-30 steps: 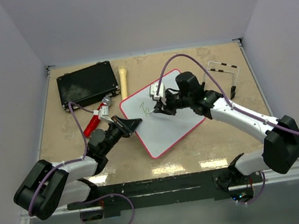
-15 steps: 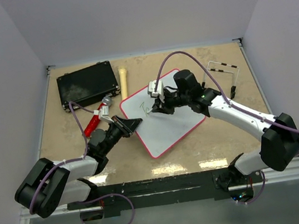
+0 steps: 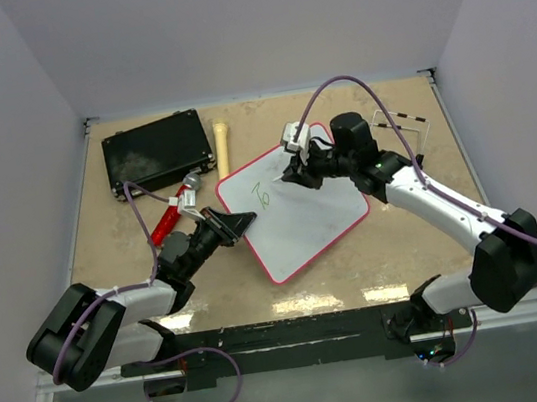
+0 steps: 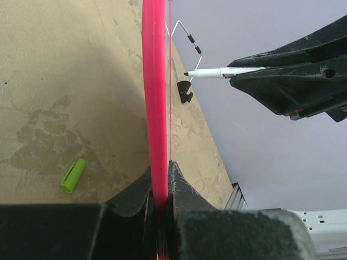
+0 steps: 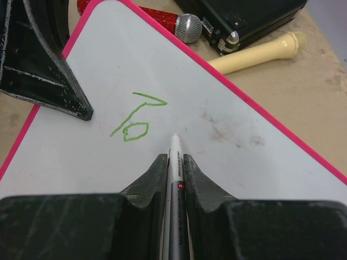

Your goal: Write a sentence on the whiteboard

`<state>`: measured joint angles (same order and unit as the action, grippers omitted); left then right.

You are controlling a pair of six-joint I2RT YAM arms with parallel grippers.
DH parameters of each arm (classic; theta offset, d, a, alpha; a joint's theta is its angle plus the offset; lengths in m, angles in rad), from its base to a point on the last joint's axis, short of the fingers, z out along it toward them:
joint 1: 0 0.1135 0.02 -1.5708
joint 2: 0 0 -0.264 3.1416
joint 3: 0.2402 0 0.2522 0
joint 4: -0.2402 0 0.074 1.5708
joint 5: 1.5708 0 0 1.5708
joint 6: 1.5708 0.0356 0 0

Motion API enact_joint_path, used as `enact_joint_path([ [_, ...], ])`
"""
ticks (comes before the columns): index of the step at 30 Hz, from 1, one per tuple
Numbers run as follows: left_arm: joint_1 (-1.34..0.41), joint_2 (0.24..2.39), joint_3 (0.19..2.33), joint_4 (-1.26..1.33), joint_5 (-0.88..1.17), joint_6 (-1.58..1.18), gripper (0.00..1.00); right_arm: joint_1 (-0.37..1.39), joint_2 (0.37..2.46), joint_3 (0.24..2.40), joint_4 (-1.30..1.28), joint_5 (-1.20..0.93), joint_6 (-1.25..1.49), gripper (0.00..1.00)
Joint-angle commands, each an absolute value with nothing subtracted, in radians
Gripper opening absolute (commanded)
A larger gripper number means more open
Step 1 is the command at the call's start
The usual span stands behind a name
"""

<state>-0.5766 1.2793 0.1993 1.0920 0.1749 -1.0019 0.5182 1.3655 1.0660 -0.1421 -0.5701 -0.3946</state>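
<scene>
The whiteboard [image 3: 302, 221], white with a red-pink rim, is held tilted above the middle of the table. Of the sentence, only a green "To" [image 3: 261, 197] shows near the board's upper left; it also shows in the right wrist view [image 5: 135, 122]. My right gripper [image 3: 297, 172] is shut on a white marker [image 5: 174, 146], whose tip hangs just right of the "o". In the left wrist view the marker [image 4: 222, 71] tip stands a little off the board. My left gripper [image 3: 237, 224] is shut on the board's rim [image 4: 154, 81] at its left edge.
A black case [image 3: 158, 152] lies at the back left, with a cream microphone [image 3: 223, 145] beside it. A red microphone [image 3: 174, 210] lies left of the board. A wire stand [image 3: 402, 135] is at the right. A green cap [image 4: 74, 175] lies on the table.
My right gripper has moved right and back with the marker, away from the letters, so the green "To" now shows uncovered. The left arm and board have not moved.
</scene>
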Motion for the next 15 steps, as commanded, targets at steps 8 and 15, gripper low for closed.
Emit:
enact_joint_path([
  [8,-0.581,1.279,0.204,1.227,0.202,-0.953,0.00,0.525,1.394,1.088,-0.032,-0.514,-0.310,0.00],
  [15,-0.581,1.290,0.207,1.238,0.213,-0.954,0.00,0.525,1.434,1.104,-0.044,-0.517,-0.313,0.00],
])
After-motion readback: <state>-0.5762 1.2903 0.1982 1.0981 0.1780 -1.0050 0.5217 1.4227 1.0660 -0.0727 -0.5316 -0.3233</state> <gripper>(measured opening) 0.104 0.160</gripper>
